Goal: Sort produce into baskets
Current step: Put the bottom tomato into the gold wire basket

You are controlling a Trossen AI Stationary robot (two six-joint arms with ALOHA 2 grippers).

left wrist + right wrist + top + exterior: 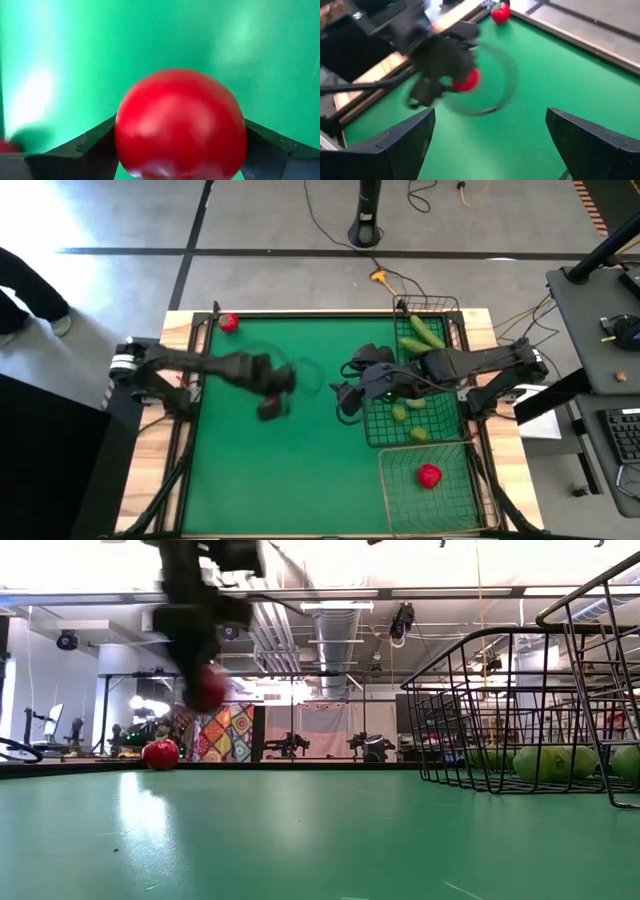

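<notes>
L arm reaches from the table's left edge to mid-table, wrist raised; the left gripper [180,150] clamps a red fruit [180,125] above the green mat [270,470]. R arm stretches in from the right, the right gripper [490,145] spread wide beside the dark basket [415,425]. No readable writing.

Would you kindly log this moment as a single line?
left hand: holds red fruit, lifted | right hand: open, beside square basket | another red fruit: table corner

Round red fruit [180,125] gripped between the left pincer's [175,152] dark fingers [87,150]; green tabletop [150,40] beyond.
</notes>
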